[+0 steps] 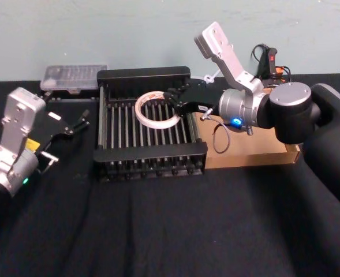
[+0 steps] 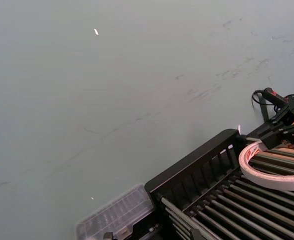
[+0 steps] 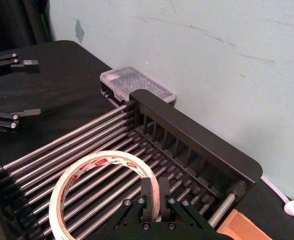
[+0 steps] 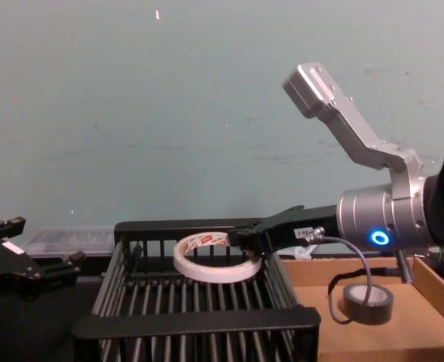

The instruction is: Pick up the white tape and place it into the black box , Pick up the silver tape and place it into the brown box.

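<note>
The white tape (image 1: 156, 111) hangs tilted at rim height over the middle of the black box (image 1: 149, 158), and my right gripper (image 1: 172, 107) is shut on its right-hand wall. From the right wrist, one finger sits inside the white tape (image 3: 99, 182) and one outside, right gripper (image 3: 155, 192) pinching the band. The silver tape (image 4: 366, 302) lies flat inside the brown box (image 4: 433, 302), right of the crate and under my right arm. Over the cloth left of the crate, my left gripper (image 1: 71, 134) is open and holds nothing.
A clear plastic case (image 1: 74, 78) lies against the wall behind the crate's left corner. A black cloth (image 1: 170, 231) covers the table, with free room in front. A black and red tool (image 1: 268, 60) stands at the back right.
</note>
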You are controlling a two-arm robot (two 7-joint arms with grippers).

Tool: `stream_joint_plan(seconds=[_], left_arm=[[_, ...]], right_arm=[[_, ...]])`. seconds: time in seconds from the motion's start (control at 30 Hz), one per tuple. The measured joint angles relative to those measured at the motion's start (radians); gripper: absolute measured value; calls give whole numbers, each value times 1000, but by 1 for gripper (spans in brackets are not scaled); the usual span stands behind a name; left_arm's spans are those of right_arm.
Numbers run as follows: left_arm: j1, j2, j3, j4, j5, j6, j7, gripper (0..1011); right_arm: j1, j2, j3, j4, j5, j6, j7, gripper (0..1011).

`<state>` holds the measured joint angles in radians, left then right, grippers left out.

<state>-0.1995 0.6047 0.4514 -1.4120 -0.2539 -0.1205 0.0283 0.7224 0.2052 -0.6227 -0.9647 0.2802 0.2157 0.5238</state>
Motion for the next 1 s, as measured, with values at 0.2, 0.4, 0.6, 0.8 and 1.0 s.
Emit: stream_joint_plan(seconds=[0.2, 0.4, 0.6, 0.8, 1.0], left_arm=[[0, 0, 0, 0, 0, 0, 0, 1001], [0, 0, 0, 0, 0, 0, 0, 1001], [0, 0, 0, 0, 0, 0, 0, 1001], [0, 0, 0, 0, 0, 0, 0, 1001], [0, 0, 0, 0, 0, 0, 0, 1002]], right_arm=[[0, 1, 0, -2, 2, -1, 1, 131], [0, 2, 0, -3, 4, -1, 1, 316], [0, 2, 0, -3, 5, -1, 2, 514], [-1, 2, 0, -4, 6, -1, 2, 687], [-1, 3, 0, -4, 6, -1, 3, 873]])
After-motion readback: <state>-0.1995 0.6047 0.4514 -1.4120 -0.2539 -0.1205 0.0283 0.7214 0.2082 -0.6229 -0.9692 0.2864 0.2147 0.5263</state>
